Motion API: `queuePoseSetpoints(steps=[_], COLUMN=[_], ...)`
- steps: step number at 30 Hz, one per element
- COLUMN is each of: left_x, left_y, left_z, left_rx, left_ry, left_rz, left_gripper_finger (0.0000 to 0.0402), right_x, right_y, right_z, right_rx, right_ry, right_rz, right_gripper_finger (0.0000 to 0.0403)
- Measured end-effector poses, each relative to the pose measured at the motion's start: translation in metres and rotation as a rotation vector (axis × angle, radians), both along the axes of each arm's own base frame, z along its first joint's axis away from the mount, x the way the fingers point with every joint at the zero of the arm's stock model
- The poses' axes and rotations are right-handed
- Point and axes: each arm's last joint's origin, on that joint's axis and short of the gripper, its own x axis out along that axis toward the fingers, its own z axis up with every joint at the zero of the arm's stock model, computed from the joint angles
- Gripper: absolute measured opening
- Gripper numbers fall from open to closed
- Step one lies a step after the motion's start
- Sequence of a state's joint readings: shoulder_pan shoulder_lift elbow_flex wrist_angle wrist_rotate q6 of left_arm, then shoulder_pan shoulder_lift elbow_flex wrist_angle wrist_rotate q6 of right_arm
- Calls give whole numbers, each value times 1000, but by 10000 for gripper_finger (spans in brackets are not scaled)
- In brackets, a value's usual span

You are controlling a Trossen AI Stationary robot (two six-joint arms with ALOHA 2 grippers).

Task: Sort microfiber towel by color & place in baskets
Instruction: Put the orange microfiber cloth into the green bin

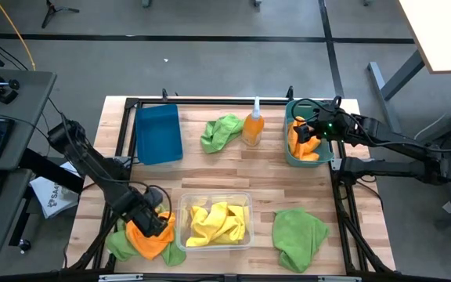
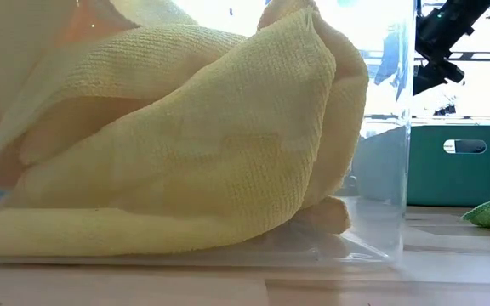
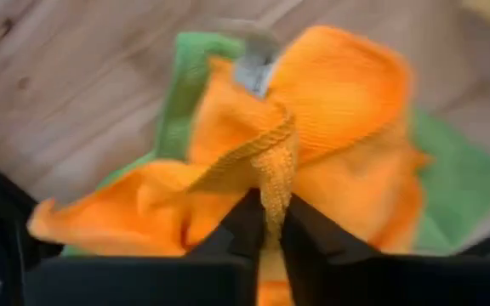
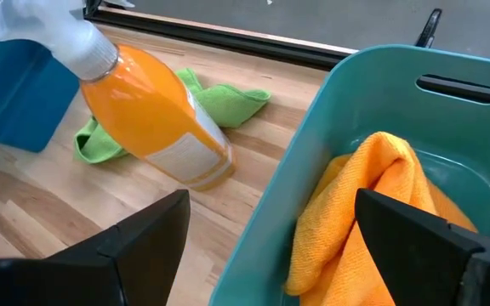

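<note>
Writing is scarce: from above, a white sheet [image 1: 51,197] on the grey floor left of the table carries dark letters too small to read; the slatted wooden table [image 1: 210,168] holds a dark blue basket [image 1: 158,133] far left, a spray bottle [image 1: 253,125] with a blank pale label, a teal basket [image 1: 291,153] far right under the right gripper [image 1: 310,129], a clear basket [image 1: 182,223] of yellow towels [image 1: 218,223] near centre. Level view: yellow cloth fills the clear bin. Left wrist view: left gripper [image 3: 266,229] pinched shut on a fold of the orange towel [image 3: 339,93] over a green towel [image 3: 181,93]. Right wrist view: right fingers spread wide, empty, above orange cloth in the teal bin.
</note>
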State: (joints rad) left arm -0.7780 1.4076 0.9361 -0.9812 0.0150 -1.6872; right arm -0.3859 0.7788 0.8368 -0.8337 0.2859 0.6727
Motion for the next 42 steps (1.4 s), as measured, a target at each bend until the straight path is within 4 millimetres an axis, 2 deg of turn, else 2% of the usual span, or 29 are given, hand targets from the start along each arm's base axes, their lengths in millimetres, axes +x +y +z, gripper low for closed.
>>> queuePoseSetpoints(steps=[3, 6, 9, 13, 16, 18, 23, 28, 34, 37, 42], left_x=[1, -1, -6, -8, 2, 16, 69, 123, 168, 184, 202], left_y=[1, 13, 34, 63, 82, 94, 121, 150, 178, 187, 192], left_z=[28, 81, 143, 217, 253, 268, 289, 301, 285, 273, 266], left_rx=[2, 59, 192, 445, 636, 733, 895, 993, 972, 938, 886], left_ry=[-21, -95, -292, -656, -810, -848, -941, -1135, -1201, -1197, -1274], left_rz=[-29, -2, 55, 86, 61, 34, -85, -168, -182, -167, -165], left_gripper_finger=[8, 3, 1, 1, 1, 0, 0, 0, 0, 0, 0], right_x=[0, 0, 3, 10, 16, 19, 24, 24, 29, 36, 60], right_y=[0, 0, -1, -2, -2, -2, 4, 12, 25, 31, 40], right_z=[0, 0, 3, 12, 23, 33, 58, 74, 79, 77, 63], right_rx=[4, 11, 8, -9, -19, -27, -38, -49, -128, -202, -272], right_ry=[-3, -19, -67, -189, -327, -434, -701, -848, -872, -835, -711], right_rz=[-3, -13, -16, 24, 89, 152, 373, 563, 592, 557, 543], right_gripper_finger=[330, 330, 330, 330, 330, 330, 330, 330, 330, 330, 330])
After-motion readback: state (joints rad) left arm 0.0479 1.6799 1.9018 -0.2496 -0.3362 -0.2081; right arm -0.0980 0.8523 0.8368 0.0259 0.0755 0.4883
